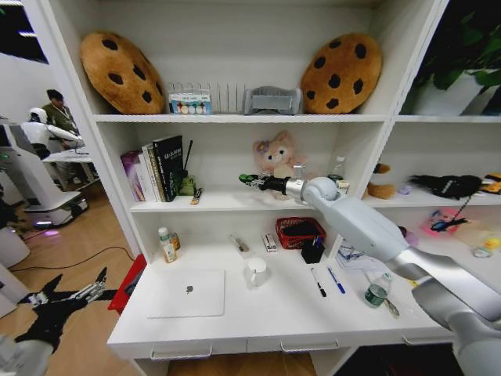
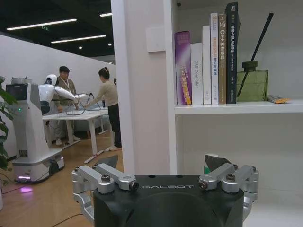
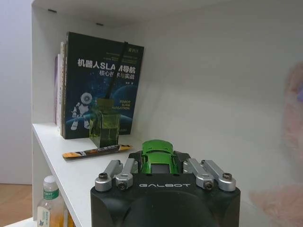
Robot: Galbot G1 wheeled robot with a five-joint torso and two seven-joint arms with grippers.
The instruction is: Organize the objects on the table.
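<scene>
Your left gripper [image 1: 92, 291] is held off the bench's [image 1: 258, 313] left end, above the level of its top, with the jaws apart and holding nothing. It is far from the car and nowhere near the books.

On the bench itself the laptop [image 1: 186, 293] is lying closed toward the left, with the pens [image 1: 326, 280] well to its right.

Your right gripper [image 1: 252, 181] is reaching over the middle shelf [image 1: 227, 201], just right of the books [image 1: 156, 167], with the jaws clamped on the green car [image 3: 158, 157]. The car is sitting between the jaws, its long axis running along the line of the reach and its nose pointing away from the wrist toward the books. In my judgement it is hovering above the shelf board rather than resting on it, so the board to the right of the books lies straight below your load.
</scene>
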